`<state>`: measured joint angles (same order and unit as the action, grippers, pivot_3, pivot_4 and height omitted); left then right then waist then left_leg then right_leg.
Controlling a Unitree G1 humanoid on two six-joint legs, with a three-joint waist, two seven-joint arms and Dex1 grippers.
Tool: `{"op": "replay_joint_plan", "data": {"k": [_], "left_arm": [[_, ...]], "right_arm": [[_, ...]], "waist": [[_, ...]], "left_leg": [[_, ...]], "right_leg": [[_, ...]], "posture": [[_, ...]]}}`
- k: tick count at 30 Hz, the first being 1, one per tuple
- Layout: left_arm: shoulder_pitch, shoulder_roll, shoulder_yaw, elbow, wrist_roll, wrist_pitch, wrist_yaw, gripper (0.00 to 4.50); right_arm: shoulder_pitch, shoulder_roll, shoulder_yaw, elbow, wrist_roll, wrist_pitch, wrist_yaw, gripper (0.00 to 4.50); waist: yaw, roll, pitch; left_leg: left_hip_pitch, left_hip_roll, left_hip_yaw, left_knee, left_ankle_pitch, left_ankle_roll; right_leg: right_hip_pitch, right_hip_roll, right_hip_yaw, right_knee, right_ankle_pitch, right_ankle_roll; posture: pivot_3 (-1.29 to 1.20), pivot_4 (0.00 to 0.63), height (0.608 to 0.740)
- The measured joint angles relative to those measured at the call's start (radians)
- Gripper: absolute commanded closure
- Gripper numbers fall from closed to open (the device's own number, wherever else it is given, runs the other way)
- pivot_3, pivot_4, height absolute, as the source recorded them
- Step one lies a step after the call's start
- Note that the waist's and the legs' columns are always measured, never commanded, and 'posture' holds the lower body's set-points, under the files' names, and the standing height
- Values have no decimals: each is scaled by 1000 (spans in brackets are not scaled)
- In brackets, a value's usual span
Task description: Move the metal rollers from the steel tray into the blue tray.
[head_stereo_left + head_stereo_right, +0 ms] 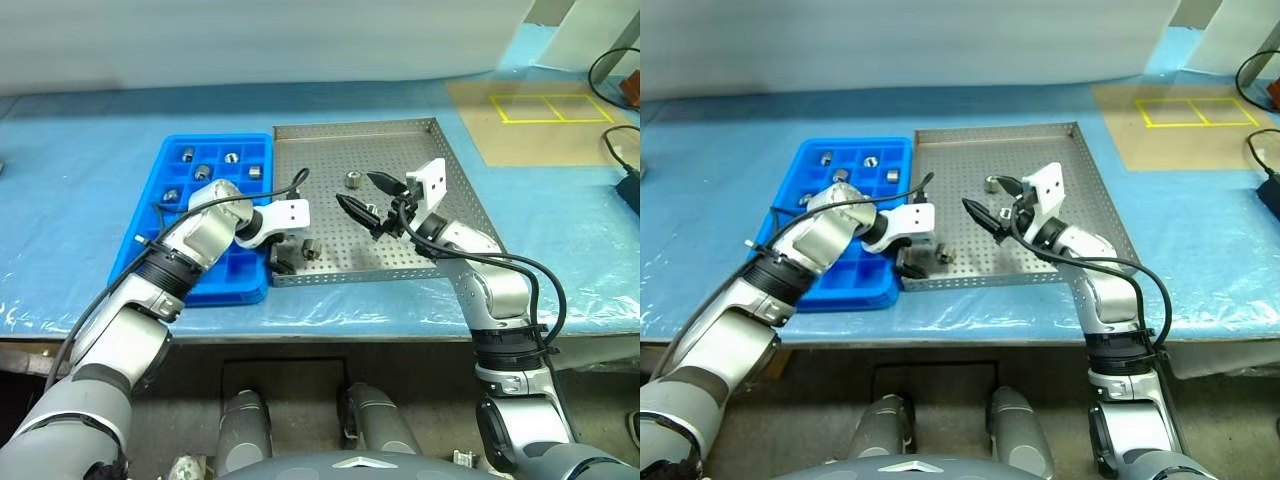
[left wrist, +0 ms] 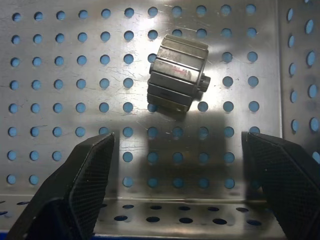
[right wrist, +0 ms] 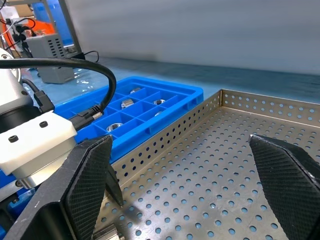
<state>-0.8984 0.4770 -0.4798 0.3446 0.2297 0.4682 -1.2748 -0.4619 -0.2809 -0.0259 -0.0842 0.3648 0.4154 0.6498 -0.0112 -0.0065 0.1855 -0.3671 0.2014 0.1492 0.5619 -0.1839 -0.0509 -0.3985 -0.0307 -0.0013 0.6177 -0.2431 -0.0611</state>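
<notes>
The steel tray [image 1: 440, 215] lies on the blue-covered table, with the blue tray [image 1: 160, 185] against its left side. One of the metal rollers [image 1: 311, 248] lies near the steel tray's near-left corner, another [image 1: 353, 180] sits farther back. Several rollers [image 1: 203, 171] lie in the blue tray's far compartments. My left gripper [image 1: 284, 260] points down over the near-left corner, open, just left of the near roller [image 2: 177, 75], which lies ahead of its fingers [image 2: 85, 185]. My right gripper [image 1: 362, 194] hovers open and empty above the tray's middle, pointing left.
A tan mat with yellow tape squares [image 1: 545, 115] lies at the table's far right, and black cables [image 1: 620, 150] run along the right edge. The table's front edge runs just below the two trays.
</notes>
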Motion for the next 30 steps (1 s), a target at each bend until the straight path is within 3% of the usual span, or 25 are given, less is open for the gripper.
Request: {"op": "replay_joint_plan", "data": {"k": [16,30], "left_arm": [[-61,-113,55,154,-75,-34,85,13],[-62,-89,31,168,-61,-44,36,13]], "right_arm": [[22,-38,-1,-19,27,10,-1,0],[40,-43,0,-38,27,10,-25,0]], "waist": [[7,0,0],[-3,0,0]], "left_leg": [[-2,-1,-1,0,-1,2],[-2,-1,-1,0,-1,2]], "right_leg": [[-1,0,0,-3,3,5],[0,0,0,-3,3,5]], "posture": [[-295,150,740],[-292,150,740]]}}
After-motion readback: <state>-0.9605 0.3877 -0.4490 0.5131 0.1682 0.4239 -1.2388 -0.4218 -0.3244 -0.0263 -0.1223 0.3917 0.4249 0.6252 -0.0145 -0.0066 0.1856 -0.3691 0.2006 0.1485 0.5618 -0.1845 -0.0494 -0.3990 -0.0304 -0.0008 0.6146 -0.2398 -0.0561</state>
